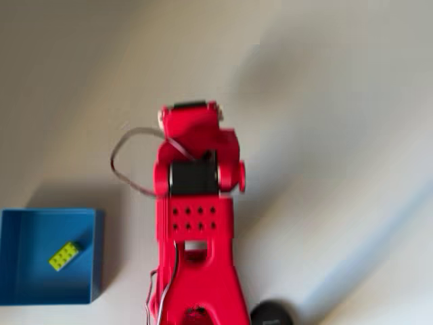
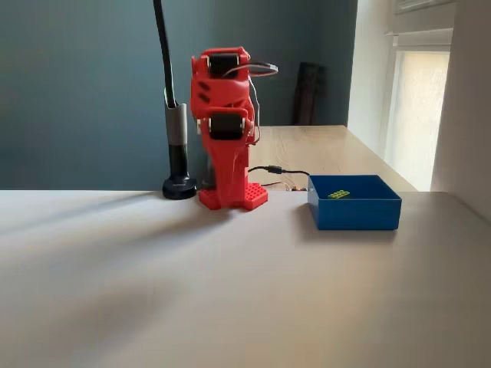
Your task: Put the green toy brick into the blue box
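Note:
The green toy brick [image 1: 64, 255] lies flat inside the blue box [image 1: 19, 288], near its middle, studs up. In the fixed view the brick [image 2: 338, 194] shows just above the rim of the box [image 2: 354, 212], which stands on the table to the right of the arm. The red arm [image 1: 195, 177] reaches out forward from its base [image 2: 233, 195], well away from the box. Its gripper hangs down in front of the base, and I cannot make out how its fingers stand. Nothing is seen held.
A black pole on a round foot [image 2: 179, 186] stands just left of the arm's base, and the foot [image 1: 270, 314] also shows in the overhead view. A grey cable [image 1: 120, 164] loops out beside the arm. Bare pale tabletop [image 2: 230, 291] stretches in front.

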Motion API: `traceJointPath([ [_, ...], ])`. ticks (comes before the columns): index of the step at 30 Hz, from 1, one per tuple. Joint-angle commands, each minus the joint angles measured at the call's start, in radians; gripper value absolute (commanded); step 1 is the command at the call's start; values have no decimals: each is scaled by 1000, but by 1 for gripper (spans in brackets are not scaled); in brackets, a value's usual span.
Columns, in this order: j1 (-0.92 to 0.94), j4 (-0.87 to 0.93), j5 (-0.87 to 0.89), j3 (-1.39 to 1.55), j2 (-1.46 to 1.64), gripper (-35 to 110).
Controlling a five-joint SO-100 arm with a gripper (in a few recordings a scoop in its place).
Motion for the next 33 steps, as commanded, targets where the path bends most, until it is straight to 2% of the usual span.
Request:
traceJointPath([
  [1, 3, -69, -26, 215, 252, 0],
  [14, -18, -84, -28, 560, 680, 0],
  [18, -40, -66, 8, 560, 744, 0],
  [24, -28, 74, 14, 560, 790, 0],
  [33, -23, 80, 12, 560, 793, 0],
])
